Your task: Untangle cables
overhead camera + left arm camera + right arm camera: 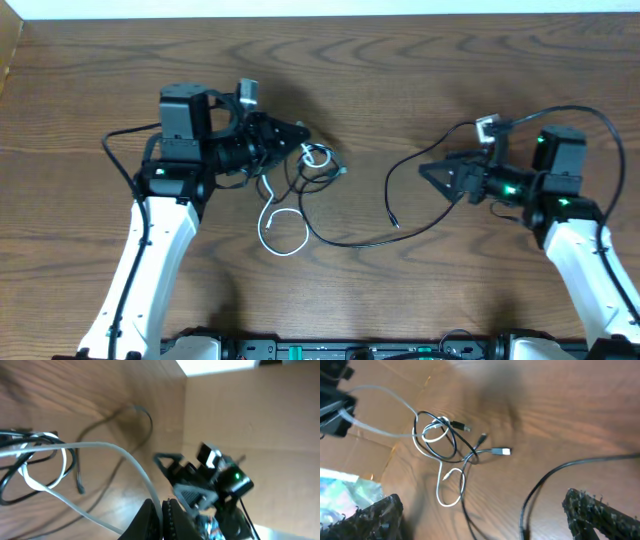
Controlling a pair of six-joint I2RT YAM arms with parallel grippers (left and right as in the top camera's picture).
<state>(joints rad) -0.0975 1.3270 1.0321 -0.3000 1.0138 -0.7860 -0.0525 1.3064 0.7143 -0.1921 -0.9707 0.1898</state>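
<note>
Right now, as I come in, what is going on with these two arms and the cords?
Two robot arms are untangling a white cable and a black cable on the table. The left claw is shut on a strand of the white cable, beside the tangle where both cords loop together. The right claw is open and holds nothing, off to the right of the tangle. The cables are not yet separated.

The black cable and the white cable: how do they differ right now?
The white cable is pinched in the shut left gripper; the black cable is free, with the right gripper standing open. The white cable curls in small loops near the left gripper; the black cable sweeps far across toward the right gripper. Both are thin and cross in one tangle.
</note>
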